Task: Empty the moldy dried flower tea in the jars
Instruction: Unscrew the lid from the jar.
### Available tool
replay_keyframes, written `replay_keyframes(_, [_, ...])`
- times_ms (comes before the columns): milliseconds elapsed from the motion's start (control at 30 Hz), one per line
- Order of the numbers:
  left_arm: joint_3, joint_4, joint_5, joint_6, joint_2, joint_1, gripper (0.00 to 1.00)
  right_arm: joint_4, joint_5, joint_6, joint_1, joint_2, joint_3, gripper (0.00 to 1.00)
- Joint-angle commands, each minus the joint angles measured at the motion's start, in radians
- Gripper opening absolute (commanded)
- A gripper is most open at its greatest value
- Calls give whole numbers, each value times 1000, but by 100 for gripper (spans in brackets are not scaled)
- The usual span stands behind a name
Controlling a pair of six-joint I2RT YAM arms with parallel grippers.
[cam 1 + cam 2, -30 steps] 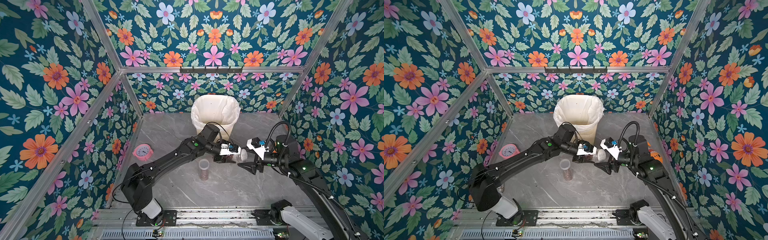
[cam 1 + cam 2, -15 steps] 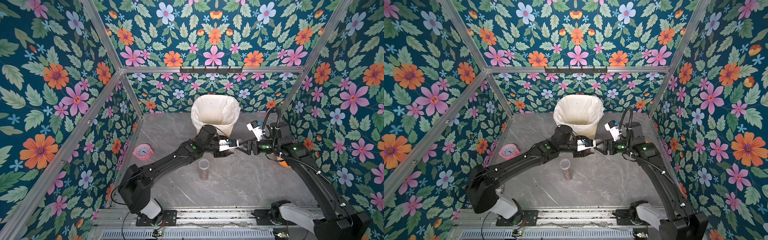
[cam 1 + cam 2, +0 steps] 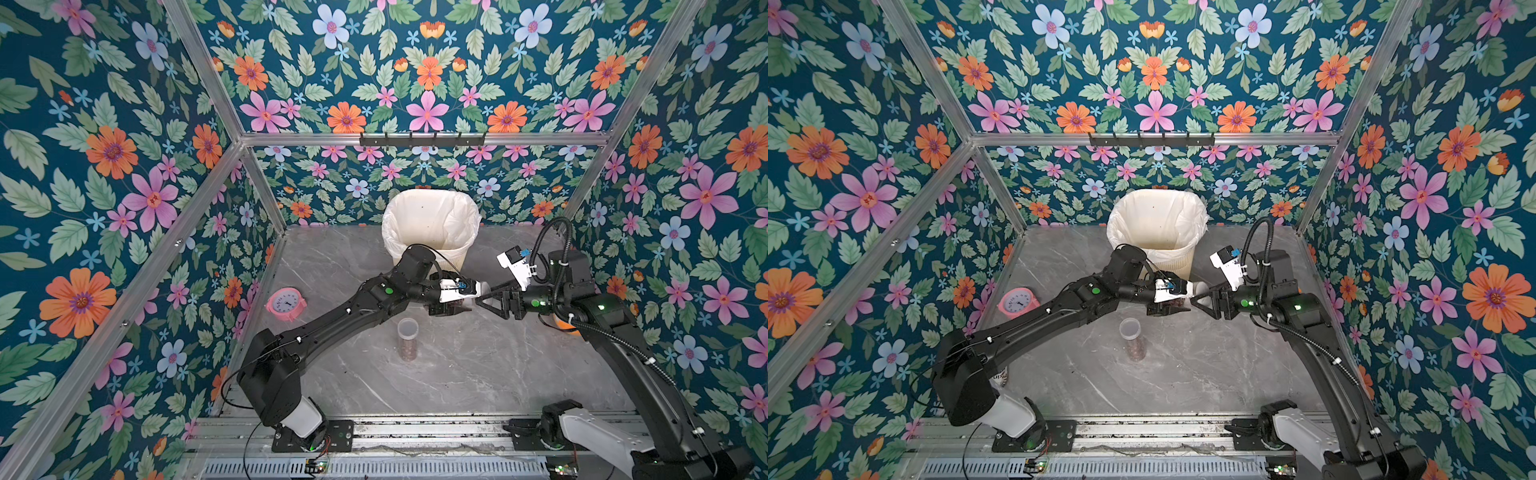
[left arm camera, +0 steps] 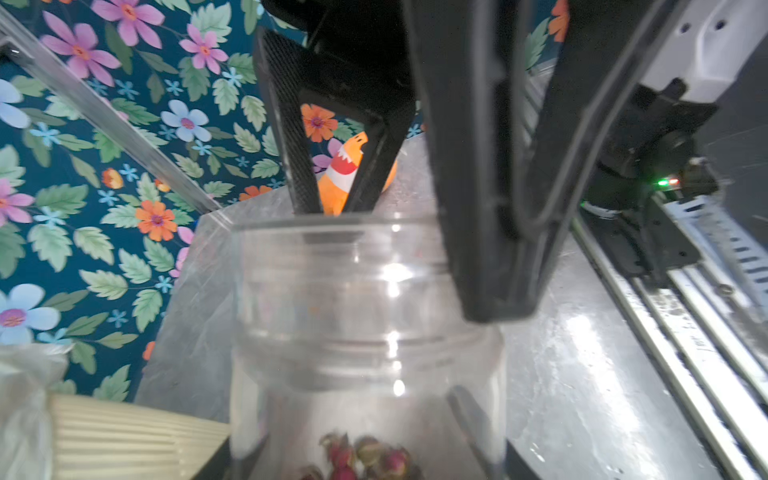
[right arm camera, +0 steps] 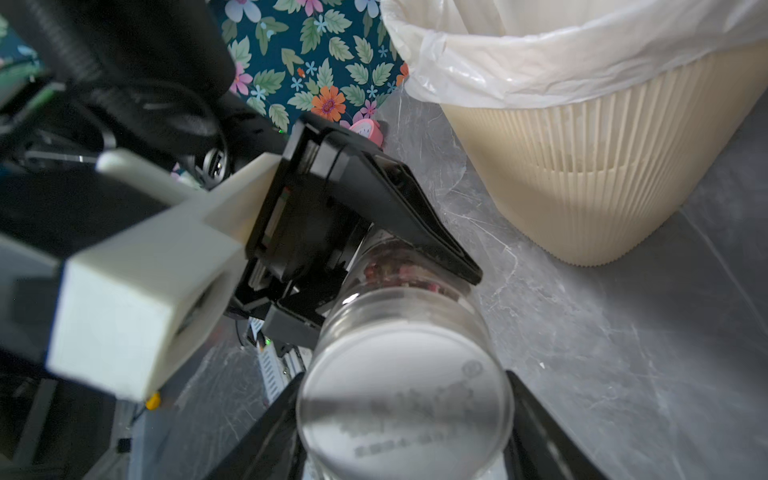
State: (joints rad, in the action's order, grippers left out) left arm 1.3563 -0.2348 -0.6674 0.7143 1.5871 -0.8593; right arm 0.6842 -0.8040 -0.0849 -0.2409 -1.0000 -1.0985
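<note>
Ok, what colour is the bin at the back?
Cream, ribbed bin with a white plastic liner; clearest in the right wrist view.

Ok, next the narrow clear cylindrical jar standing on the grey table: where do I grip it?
Take the narrow clear cylindrical jar by its straight wall, above the reddish-brown dried buds in its lower part, coming in level from its side. It stands upright on the grey marble table with nothing close beside it, so there should be room on either side of the round wall.
</note>
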Motion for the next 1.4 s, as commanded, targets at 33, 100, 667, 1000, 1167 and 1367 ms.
replay_keyframes(33, [48, -79, -107, -7, 18, 2, 47, 62, -30, -245, -28, 43, 54, 51])
replay_keyframes(100, [61, -104, -123, 1, 24, 3, 47, 43, -1, -300, -43, 76, 89, 50])
replay_keyframes(667, [71, -179, -93, 54, 57, 2, 46, -132, -117, -252, -12, 178, 147, 43])
replay_keyframes(1000, [40, -118, -55, 47, 43, 2, 46, -136, -150, -150, 10, 116, 111, 50])
replay_keyframes(1167, [19, -110, -9, 68, 43, 5, 46, -153, -214, -99, 57, 112, 89, 48])
replay_keyframes(1367, [9, -107, -27, 65, 41, 12, 46, -167, -219, -87, 78, 118, 96, 46])
